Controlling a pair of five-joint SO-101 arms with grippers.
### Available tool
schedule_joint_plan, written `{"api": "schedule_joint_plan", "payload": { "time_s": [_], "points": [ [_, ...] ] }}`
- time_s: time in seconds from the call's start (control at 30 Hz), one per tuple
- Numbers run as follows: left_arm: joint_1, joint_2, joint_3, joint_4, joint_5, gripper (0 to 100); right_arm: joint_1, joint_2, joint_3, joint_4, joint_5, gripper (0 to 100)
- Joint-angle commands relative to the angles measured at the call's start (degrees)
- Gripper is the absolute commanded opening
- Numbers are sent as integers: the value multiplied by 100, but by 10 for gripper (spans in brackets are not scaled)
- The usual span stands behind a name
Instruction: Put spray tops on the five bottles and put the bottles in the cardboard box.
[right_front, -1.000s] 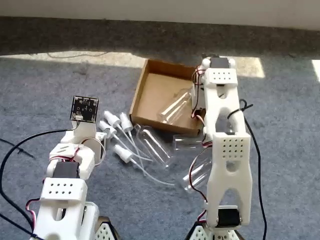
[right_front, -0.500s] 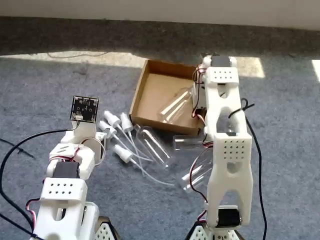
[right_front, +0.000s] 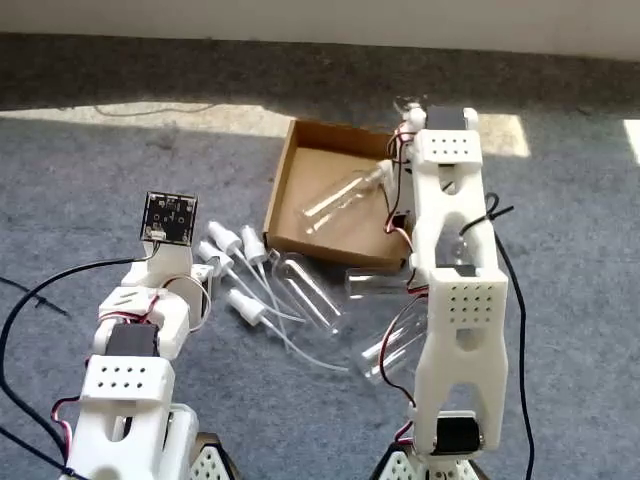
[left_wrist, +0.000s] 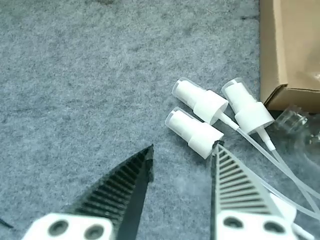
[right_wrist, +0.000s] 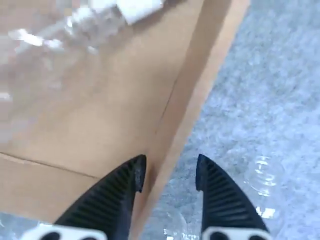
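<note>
The right fingers (right_wrist: 125, 187), apart and empty, sit over a wall of the cardboard box (right_wrist: 192, 85). The left fingers (left_wrist: 125, 190), open and empty, hover above spray tops (left_wrist: 200, 102) beside the box's corner. In the box: one capped bottle (right_front: 340, 197), lying flat. Uncapped bottles (right_front: 305, 285) lie just outside.

2 white 3D-printed arms (right_front: 455, 300) – perforated shells, red/blk cables (right_front: 512, 300), blk ribbed end effector fingers (left_wrist: 125, 192)
</note>
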Motion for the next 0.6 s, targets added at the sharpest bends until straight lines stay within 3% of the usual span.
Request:
{"api": "schedule_joint_plan", "payload": {
  "time_s": [0.0, 0.1, 0.27, 0.57],
  "points": [
    [75, -66, -22, -114, 9, 182, 66, -409, -31, 40, 44, 146],
    [84, -66, -22, -114, 9, 182, 145, -462, -66, 119, -316, 146],
    [92, -66, -22, -114, 9, 182, 75, -936, -963, 110, -1670, 146],
    [84, -66, -22, -114, 9, 182, -1112, -1200, -1798, -101, -3156, 149]
  ]
}}
